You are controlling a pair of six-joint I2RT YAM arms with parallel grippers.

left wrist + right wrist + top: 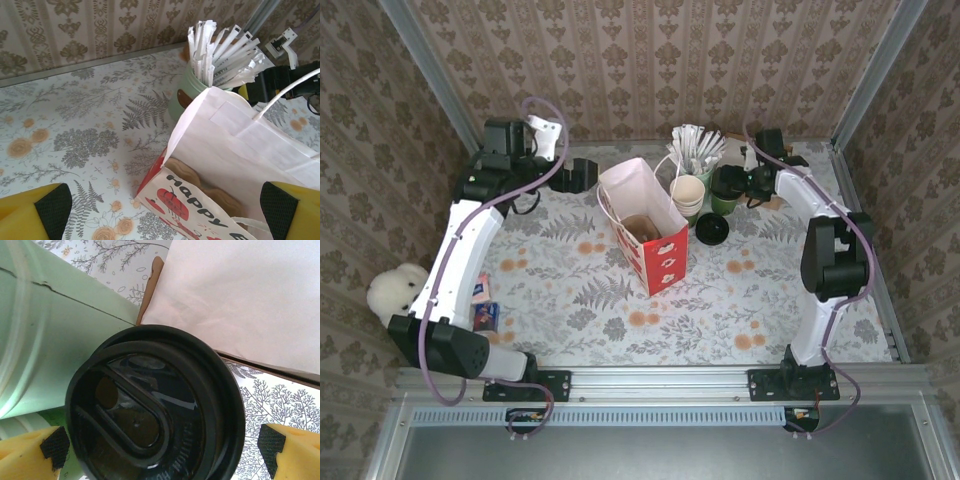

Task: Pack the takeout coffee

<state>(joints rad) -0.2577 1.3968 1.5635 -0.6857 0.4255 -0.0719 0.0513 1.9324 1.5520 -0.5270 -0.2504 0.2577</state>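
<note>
The takeout coffee (726,190) is a small green cup with a round black lid (155,405), standing at the back right of the table. My right gripper (734,184) is over it, open, and the lid lies between its yellow fingers (163,450). The right pad (272,447) stands clear of the lid's rim. The red and white paper bag (642,232) stands open mid-table with a brown item (200,186) inside. My left gripper (590,177) is open beside the bag's far left rim (165,207), holding nothing.
A pale green container of wrapped straws (696,150) (212,47) stands behind the bag. A stack of lidless cups (687,196) and a loose black lid (711,229) sit between bag and coffee. A white plush toy (396,290) and small packets (485,305) lie at the left.
</note>
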